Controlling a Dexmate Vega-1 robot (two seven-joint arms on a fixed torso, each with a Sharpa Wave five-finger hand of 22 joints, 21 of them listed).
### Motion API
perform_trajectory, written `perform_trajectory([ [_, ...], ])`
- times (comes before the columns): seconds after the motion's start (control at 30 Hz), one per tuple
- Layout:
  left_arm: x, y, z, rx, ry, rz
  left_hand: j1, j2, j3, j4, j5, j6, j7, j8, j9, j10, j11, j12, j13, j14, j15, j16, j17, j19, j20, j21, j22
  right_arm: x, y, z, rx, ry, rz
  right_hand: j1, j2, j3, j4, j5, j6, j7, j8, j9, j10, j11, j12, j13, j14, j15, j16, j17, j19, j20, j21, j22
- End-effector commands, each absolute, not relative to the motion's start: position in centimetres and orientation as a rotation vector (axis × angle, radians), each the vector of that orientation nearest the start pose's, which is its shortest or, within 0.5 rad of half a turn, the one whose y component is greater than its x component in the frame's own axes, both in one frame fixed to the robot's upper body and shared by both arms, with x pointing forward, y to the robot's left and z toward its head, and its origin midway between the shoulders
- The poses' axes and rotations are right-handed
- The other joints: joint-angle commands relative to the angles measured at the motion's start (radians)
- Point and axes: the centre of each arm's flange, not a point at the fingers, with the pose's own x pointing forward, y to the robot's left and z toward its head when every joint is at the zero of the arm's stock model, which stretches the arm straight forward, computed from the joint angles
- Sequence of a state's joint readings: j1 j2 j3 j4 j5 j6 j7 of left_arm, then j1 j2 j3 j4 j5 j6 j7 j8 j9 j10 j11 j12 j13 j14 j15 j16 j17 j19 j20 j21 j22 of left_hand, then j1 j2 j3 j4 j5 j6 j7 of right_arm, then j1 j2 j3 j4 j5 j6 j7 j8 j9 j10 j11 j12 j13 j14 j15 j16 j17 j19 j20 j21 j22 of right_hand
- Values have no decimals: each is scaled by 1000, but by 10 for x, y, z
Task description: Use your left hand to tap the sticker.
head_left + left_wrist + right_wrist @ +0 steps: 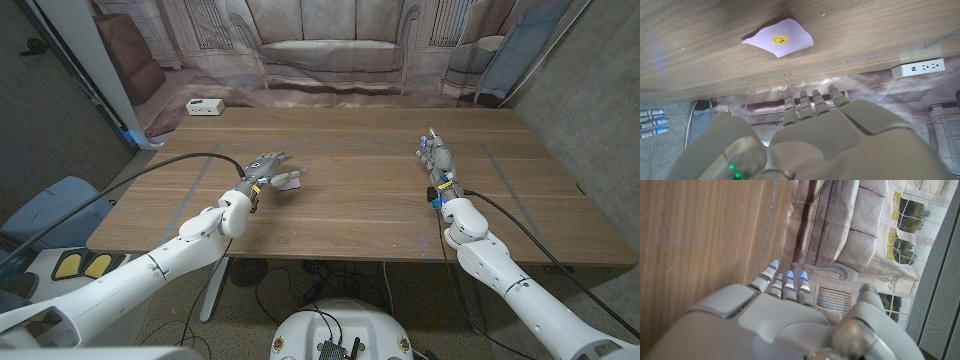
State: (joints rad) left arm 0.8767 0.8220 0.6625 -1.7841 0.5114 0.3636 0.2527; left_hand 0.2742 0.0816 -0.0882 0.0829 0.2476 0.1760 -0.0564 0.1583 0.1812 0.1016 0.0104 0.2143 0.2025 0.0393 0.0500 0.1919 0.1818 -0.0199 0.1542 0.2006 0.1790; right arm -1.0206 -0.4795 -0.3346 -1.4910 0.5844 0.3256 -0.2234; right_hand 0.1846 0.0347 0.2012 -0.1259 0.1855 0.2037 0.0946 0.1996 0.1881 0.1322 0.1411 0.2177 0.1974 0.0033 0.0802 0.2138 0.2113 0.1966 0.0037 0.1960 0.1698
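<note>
**One tap to go: left hand hovers at the sticker**

One target on the table: the sticker (778,39), a small lilac slip with a yellow smiley printed on it, lying flat on the wooden table (360,200) in the left half, roughly midway between the near and far edges. In the head view it peeks out at the thumb of the left hand (266,169), just on its near side.

The left hand is spread, fingers apart and extended, holding nothing. The left wrist view looks along the palm side of the hand with the fingers (812,102) pointing out past the sticker, and I cannot tell from either view whether any fingertip is touching the paper. My read: the reach is done or nearly so, and the tap itself is what remains, a short press onto the slip and a lift off.

Over on the right, the right hand (437,160) waits by the table's right side, standing on its edge, fingers straight and loosely together, gripping nothing. It is well apart from the action.

Room to move looks generous. Bare wood surrounds the sticker, the near edge is well behind the wrist, and the only other item, a white power strip (204,107), sits at the far left corner.
</note>
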Motion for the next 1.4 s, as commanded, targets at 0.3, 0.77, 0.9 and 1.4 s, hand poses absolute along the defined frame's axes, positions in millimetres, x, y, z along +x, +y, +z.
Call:
perform_trajectory([
  [0.3,594,247,-35,1300,-574,206,12,1,-10,0,-3,-34,-4,8,1,-7,-2,-3,2,-5,4,-4,2,0,11,2,5,610,-276,-63,134,-633,49,8,6,-3,-3,1,3,2,-1,2,11,-1,-6,6,5,4,-3,2,3,4,1,5],
  [0.77,594,252,-23,1204,-602,198,16,0,-16,-2,-9,-23,24,28,0,45,4,17,1,36,-17,8,0,54,-61,18,3,611,-274,-61,125,-640,54,10,8,-3,-4,1,2,2,-2,2,12,-1,-6,6,6,3,-3,2,8,1,2,4],
  [0.9,594,253,-20,1169,-602,190,17,0,-18,-2,-9,-24,31,29,0,51,6,19,1,39,-15,8,0,60,-62,19,3,611,-274,-60,120,-646,59,11,8,-3,-4,1,2,2,-2,2,12,-2,-6,6,6,3,-3,2,8,1,2,4],
  [1.4,600,254,-16,960,-637,123,23,0,-21,-6,-14,15,78,42,-1,98,6,30,-1,85,-18,14,-2,98,-82,23,1,612,-272,-56,103,-665,90,11,7,-4,-4,1,-5,0,-5,2,11,-4,-7,6,10,-4,-2,2,16,-5,5,4],
])
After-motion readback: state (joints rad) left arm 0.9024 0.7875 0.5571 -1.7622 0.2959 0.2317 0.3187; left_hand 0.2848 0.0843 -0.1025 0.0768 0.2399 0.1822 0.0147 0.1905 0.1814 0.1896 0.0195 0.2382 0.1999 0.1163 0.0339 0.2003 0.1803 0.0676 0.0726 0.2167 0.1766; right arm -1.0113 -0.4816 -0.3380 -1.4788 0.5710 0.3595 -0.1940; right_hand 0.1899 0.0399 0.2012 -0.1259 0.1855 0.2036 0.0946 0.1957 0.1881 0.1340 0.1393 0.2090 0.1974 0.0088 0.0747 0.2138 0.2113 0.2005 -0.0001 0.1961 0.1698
